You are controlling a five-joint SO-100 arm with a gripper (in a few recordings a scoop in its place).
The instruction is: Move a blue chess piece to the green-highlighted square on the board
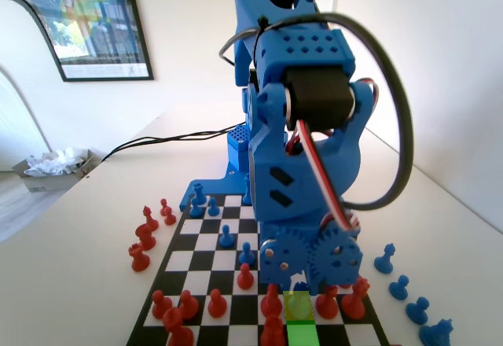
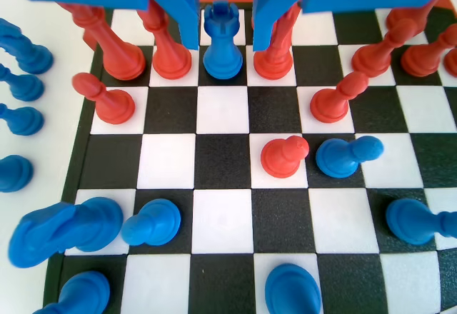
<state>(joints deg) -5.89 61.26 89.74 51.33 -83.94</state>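
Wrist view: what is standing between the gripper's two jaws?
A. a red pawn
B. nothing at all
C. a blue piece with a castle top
C: the blue chess piece with a notched castle top stands upright in the gap of the open gripper, red pieces on either side.

In the fixed view the blue arm (image 1: 302, 165) stands in front of the board (image 1: 196, 244) and hides most of its right half; the claw's tips are lost behind the arm's gear wheels. The green-highlighted square (image 1: 302, 333) is cut by the bottom edge, and the blue chess piece (image 1: 298, 305) on the yellow-tinted square beside it shows only as a tinted blur. In the wrist view the top edge cuts off the claw (image 2: 225, 39) above its jaws, and several red pieces beside them lose their heads behind the claw.
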